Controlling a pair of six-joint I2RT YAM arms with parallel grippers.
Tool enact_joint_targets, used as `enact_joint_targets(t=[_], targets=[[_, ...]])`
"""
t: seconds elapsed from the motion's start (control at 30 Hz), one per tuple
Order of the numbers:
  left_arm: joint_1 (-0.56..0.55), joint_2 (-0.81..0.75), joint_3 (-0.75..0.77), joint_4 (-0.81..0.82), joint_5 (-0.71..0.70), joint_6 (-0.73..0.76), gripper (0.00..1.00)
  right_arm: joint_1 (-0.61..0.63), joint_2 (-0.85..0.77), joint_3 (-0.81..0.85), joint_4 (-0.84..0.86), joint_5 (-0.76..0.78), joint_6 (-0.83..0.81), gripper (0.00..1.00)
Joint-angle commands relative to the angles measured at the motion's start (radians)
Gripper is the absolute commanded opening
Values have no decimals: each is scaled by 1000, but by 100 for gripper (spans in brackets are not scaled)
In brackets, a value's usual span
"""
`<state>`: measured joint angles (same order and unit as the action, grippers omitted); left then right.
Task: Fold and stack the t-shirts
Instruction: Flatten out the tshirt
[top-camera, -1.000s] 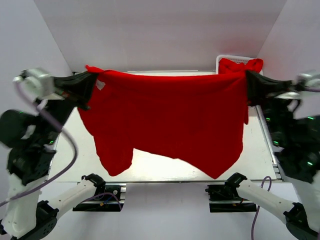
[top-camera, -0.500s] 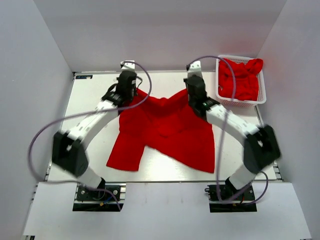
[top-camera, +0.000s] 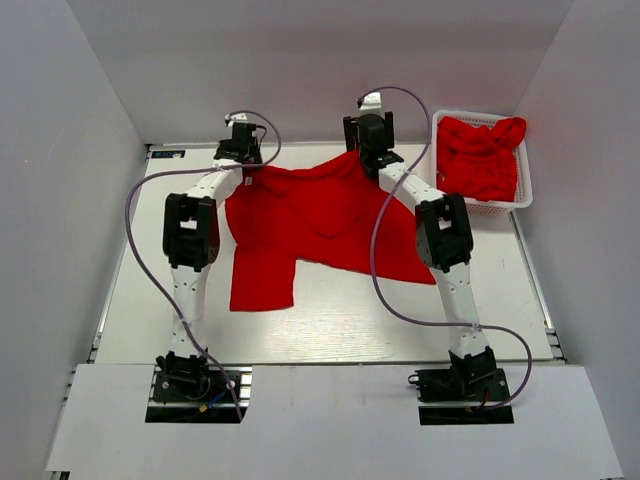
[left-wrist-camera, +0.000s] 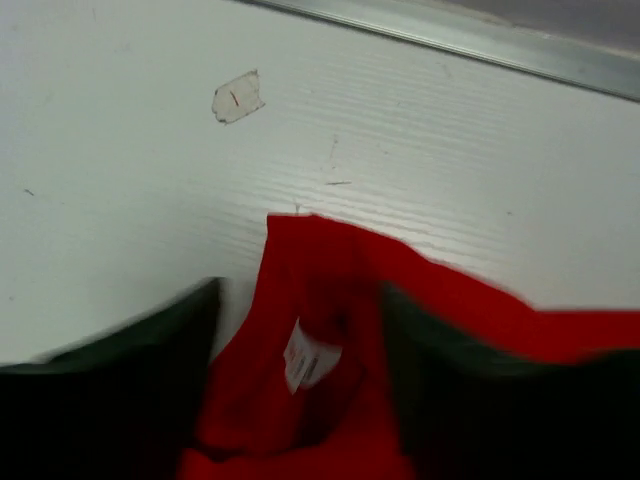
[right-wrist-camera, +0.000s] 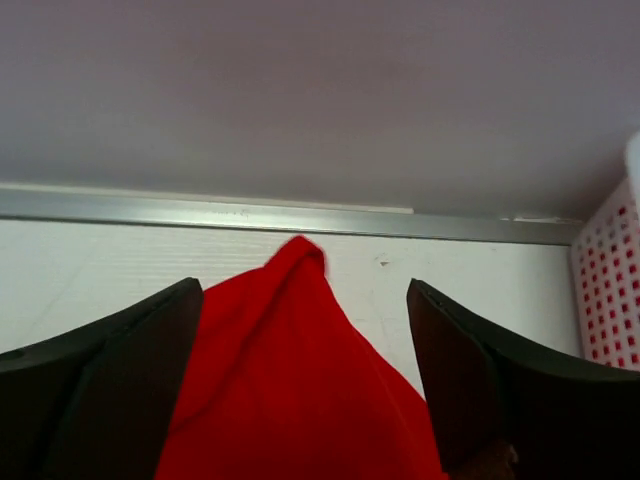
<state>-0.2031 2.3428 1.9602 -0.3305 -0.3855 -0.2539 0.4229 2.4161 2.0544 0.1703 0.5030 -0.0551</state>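
T-shirt (top-camera: 320, 225) lies spread on the desk (top-camera: 150, 270), far edge running left-right between the arms, body toward the bases. Left claw (left-wrist-camera: 300, 290) and right claw (right-wrist-camera: 303, 285) each straddle a far corner, fingers apart.

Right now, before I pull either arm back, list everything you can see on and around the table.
t-shirt: one, red, spread on the table, far corners between the gripper fingers
neck label: one, white, on that t-shirt by the left gripper
heap of t-shirts: count unclear, red, in the basket
basket: one, white lattice, far right corner
table: one, white
metal rail: one, silver, along the far edge
paper scrap: one, whitish, on the table beyond the left gripper
cables: two, purple, looping along the arms
left arm, right arm: white and black, stretched far
left gripper: black, open
right gripper: black, open
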Motion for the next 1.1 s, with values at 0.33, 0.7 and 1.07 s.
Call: enact_joint_targets(t=[0.33, 0.7, 1.07], targets=[[97, -223, 46, -96, 194, -41, 100, -30, -293, -112, -109, -243, 47, 90], [70, -842, -754, -166, 310, -186, 100, -26, -826, -756, -511, -274, 355, 90], [41, -1123, -1227, -229, 410, -312, 100, -32, -1244, -1238, -448, -305, 583, 90]])
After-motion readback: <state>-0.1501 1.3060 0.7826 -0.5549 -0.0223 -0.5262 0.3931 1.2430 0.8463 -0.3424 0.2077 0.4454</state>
